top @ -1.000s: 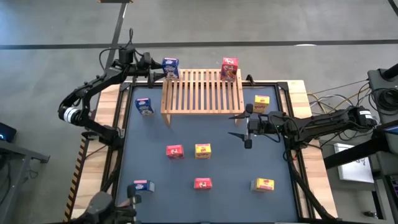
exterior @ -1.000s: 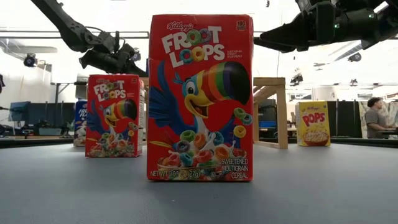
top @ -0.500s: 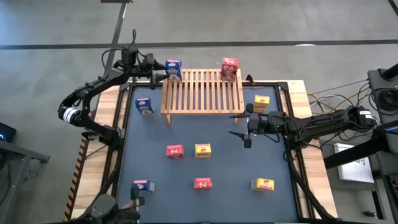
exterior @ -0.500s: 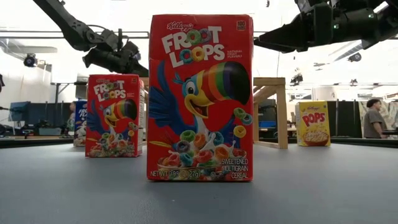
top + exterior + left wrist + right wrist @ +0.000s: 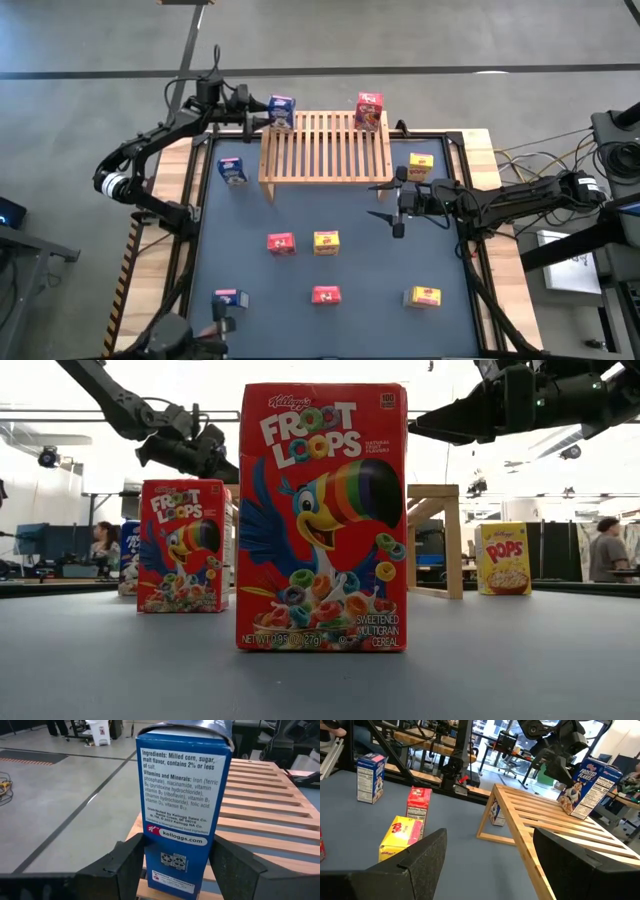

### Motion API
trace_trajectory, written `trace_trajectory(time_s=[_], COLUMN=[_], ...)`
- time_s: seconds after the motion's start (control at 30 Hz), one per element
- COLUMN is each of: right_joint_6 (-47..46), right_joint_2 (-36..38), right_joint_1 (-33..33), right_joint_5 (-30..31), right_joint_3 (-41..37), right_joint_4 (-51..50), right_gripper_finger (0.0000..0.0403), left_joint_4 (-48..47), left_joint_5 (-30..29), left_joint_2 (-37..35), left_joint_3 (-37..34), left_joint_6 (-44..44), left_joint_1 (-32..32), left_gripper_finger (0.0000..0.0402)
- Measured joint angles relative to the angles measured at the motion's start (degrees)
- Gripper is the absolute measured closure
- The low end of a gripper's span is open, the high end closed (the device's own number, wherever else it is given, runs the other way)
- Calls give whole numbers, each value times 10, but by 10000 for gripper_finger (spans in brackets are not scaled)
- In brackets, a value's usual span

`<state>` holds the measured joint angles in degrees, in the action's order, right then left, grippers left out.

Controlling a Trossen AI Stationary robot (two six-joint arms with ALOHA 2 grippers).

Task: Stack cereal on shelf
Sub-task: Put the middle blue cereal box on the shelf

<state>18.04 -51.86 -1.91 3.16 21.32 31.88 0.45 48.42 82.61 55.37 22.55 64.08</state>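
My left gripper [image 5: 262,115] is shut on a blue cereal box [image 5: 281,110] at the far left corner of the wooden slatted shelf [image 5: 325,150]. In the right wrist view the blue box [image 5: 590,787] stands tilted on the slats. A red box [image 5: 369,110] stands on the shelf's far right corner. My right gripper [image 5: 383,200] is open and empty, above the mat just right of the shelf's near right leg. On the mat stand two blue boxes [image 5: 232,170], [image 5: 229,298], two red boxes [image 5: 281,242], [image 5: 326,295] and three yellow boxes [image 5: 326,241]. My left gripper pinches the blue box's two broad faces between its fingers [image 5: 125,865], with the narrow ingredients panel [image 5: 182,795] facing the wrist. The fingers come about level from the table's left. The box is tilted, its bottom edge [image 5: 568,809] at the slats; whether it rests there I cannot tell.
Two more yellow boxes stand on the mat, one right of the shelf [image 5: 421,165] and one near the front right [image 5: 424,296]. In the low view a red box [image 5: 322,517] fills the middle. People show in the room behind [image 5: 603,550].
My left gripper has carried the blue box a little toward the table's right edge, onto the shelf's far left corner, staying shut on it.
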Motion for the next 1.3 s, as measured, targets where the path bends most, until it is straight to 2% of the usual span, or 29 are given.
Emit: trace_trajectory(time_s=[0.2,0.7,1.3], right_joint_6=[0,0,0], right_joint_2=[0,0,0], right_joint_1=[0,0,0], right_joint_5=[0,0,0], right_joint_3=[0,0,0], right_joint_4=[0,0,1], right_gripper_finger=[117,117,117], left_joint_4=[1,9,-1], left_joint_5=[-33,-44,-43], left_joint_2=[0,0,-4], left_joint_3=[0,0,1], left_joint_6=[0,-6,-5], left_joint_1=[-7,-17,-16], left_gripper_finger=[206,205,165])
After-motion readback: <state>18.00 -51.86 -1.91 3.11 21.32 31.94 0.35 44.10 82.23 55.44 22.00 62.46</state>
